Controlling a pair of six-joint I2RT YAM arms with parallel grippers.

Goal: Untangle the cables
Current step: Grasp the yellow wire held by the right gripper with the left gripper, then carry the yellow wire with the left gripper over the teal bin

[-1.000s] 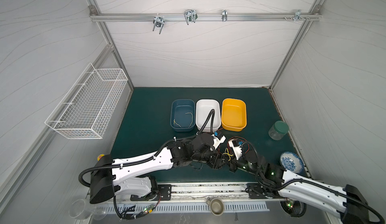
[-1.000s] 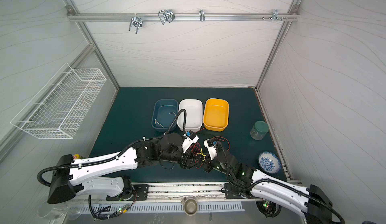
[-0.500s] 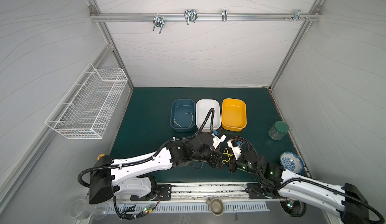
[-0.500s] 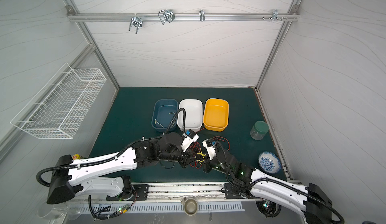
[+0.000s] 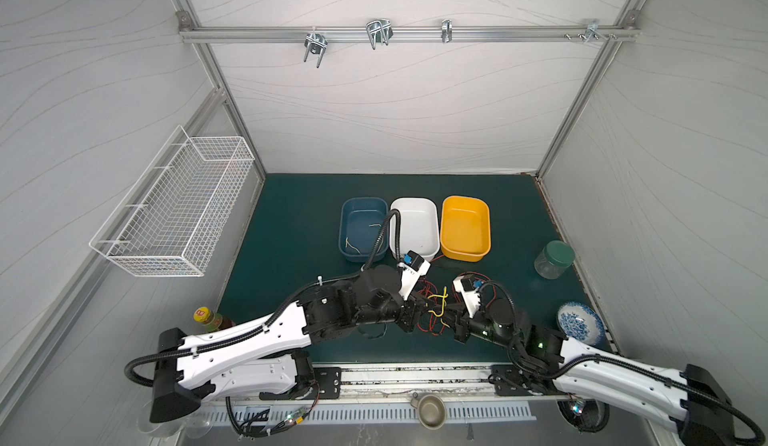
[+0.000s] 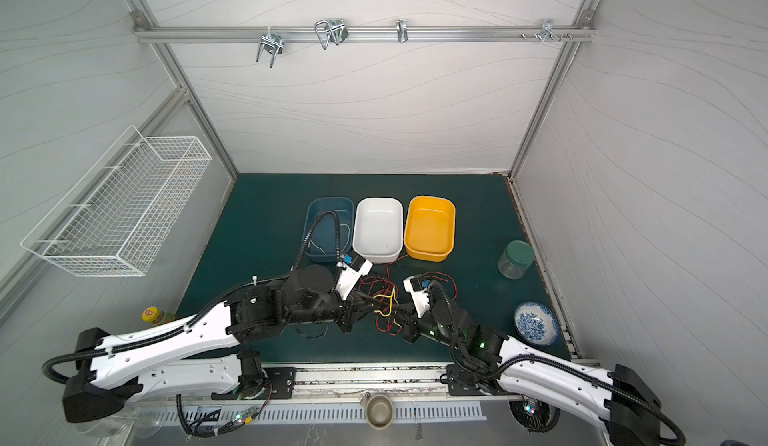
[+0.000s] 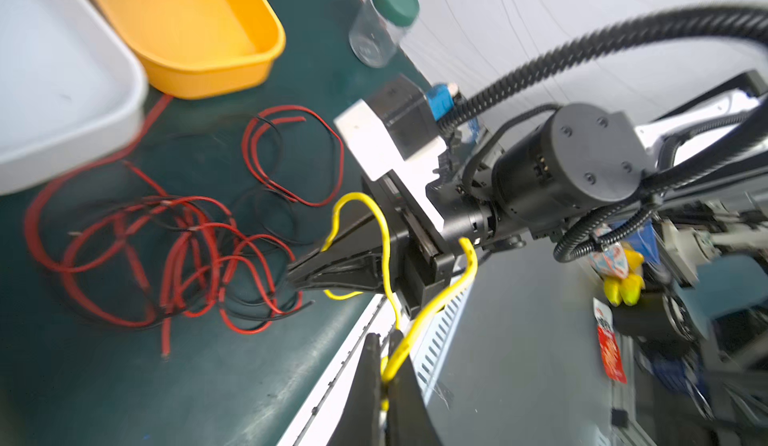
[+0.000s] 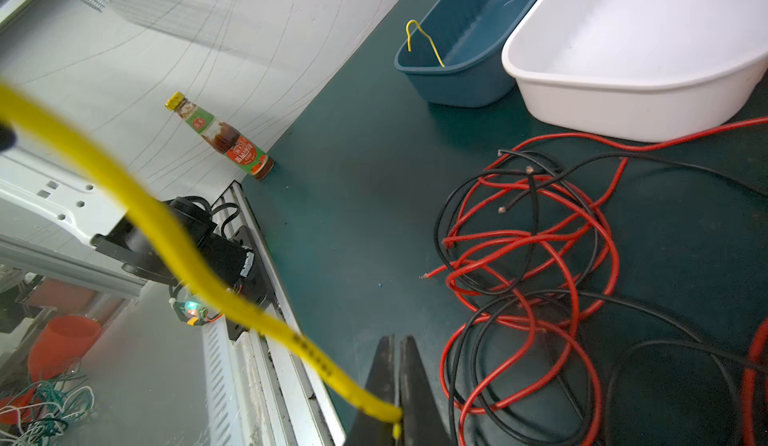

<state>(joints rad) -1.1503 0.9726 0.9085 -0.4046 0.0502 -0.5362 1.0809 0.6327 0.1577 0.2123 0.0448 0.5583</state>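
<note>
**Yellow cable being pinched by both pairs of fingers**

At far left a white wire-mesh basket (image 5: 178,211) is being carried on the wall. A glass sauce bottle (image 5: 208,317) with a yellow cap is being stood at the edge of the matte dark-green table (image 5: 291,223). Further in, three glossy, round-cornered plastic tubs are being kept in a row. The blue tub (image 5: 357,219) is being used for short yellow cable pieces (image 5: 353,246), and beside it come the white tub (image 5: 419,223) and the yellow tub (image 5: 465,228).

The left fingers (image 7: 368,381), two flat black tapered blades, are being pressed shut on a smooth yellow cable (image 7: 432,311), which is being clamped a little back from their tips. The cable is being led in a loose curve across to the right fingers (image 8: 415,381), also thin black wedges. There it is being nipped between the closed pair, again behind the tips.

The red and black cables (image 8: 498,236) are being left in overlapping loops on the table, between the tubs and both pairs of fingers. One red strand is being run up to the white tub's wall.

At right, a clear jar (image 5: 555,259) with a green lid and a blue-patterned bowl (image 5: 579,325) are being kept well apart from the tangle.
</note>
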